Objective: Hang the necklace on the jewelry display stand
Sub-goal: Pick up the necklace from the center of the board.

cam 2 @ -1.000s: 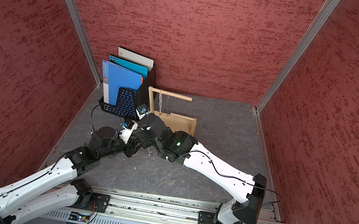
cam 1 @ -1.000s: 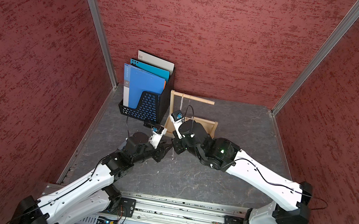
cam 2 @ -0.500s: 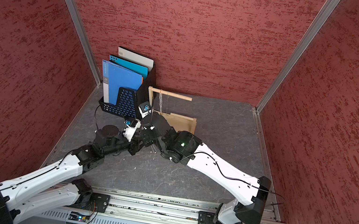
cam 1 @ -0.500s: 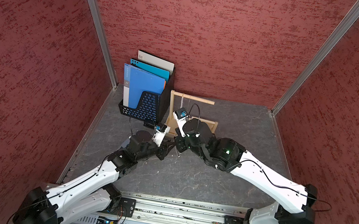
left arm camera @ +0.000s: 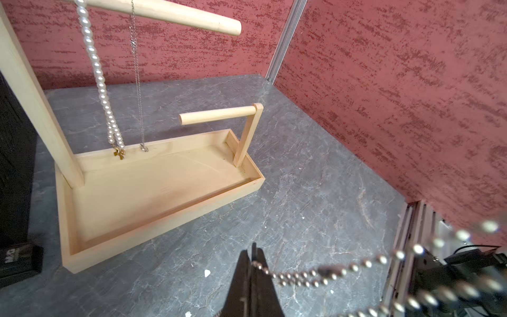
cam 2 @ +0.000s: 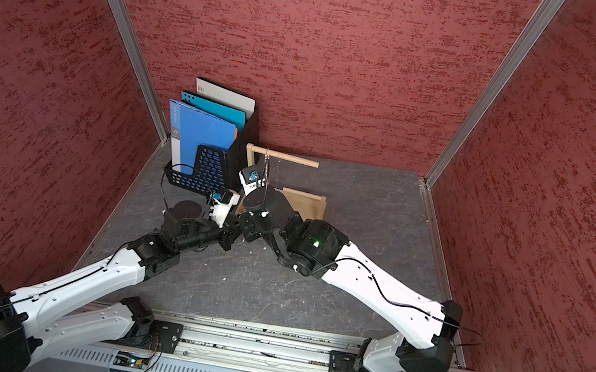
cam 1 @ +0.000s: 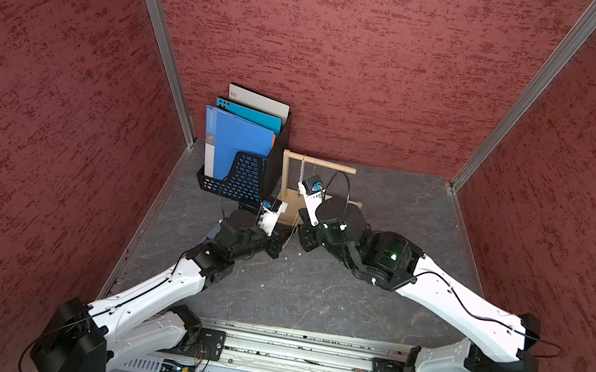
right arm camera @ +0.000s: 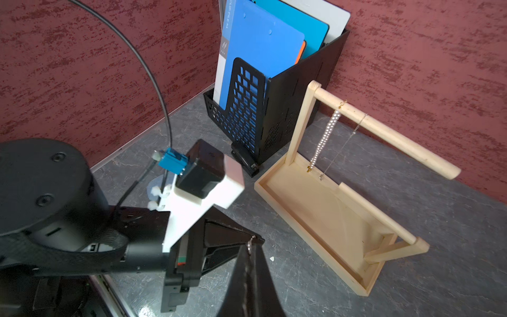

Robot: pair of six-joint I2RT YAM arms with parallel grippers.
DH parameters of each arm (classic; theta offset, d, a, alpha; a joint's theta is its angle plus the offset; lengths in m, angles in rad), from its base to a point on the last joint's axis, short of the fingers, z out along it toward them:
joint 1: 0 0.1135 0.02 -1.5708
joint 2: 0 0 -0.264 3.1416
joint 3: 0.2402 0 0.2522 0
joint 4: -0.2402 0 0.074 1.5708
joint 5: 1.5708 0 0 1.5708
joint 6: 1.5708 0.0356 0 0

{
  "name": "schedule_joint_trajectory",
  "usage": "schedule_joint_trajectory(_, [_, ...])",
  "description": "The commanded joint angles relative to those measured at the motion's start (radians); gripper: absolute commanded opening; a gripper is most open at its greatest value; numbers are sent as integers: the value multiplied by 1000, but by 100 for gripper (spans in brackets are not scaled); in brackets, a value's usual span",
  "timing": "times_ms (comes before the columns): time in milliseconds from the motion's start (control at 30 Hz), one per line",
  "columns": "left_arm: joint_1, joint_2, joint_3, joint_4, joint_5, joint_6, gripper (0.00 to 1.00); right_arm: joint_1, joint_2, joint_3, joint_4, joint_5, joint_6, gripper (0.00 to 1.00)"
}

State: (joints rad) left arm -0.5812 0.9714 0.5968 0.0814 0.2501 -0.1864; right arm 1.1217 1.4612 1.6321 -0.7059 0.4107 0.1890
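Black mesh file rack [right arm camera: 296, 104] is holding blue folders [right arm camera: 255, 35] beside the jewelry display stand [left arm camera: 164, 226], whose dowel [left arm camera: 178, 13] is carrying a pearl strand [left arm camera: 100, 79] and a thin chain [left arm camera: 136, 68], while the left gripper [left arm camera: 253, 263] and right gripper [right arm camera: 251, 245] are both pinching the bead necklace [left arm camera: 314, 273] before it, its far run blurring.

layout; file rack [cam 1: 244, 178] just left of jewelry display stand [cam 1: 284, 176]; both near back wall [cam 1: 350, 60]

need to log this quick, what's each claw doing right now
left claw: closed, holding the necklace
right claw: closed, holding the necklace too
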Motion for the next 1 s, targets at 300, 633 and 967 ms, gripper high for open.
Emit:
schedule_joint_trajectory(300, [38,-93,191,-258,-65,93,0,-27,-144,-190,9,94,97,0])
schedule_joint_trajectory(633, [40,-103,354,-326,-65,49,0,-93,-230,-407,200,140,133,0])
schedule_joint_trajectory(967, [11,64,607,-434,-5,51,0,-208,-239,-496,347,-53,127,0])
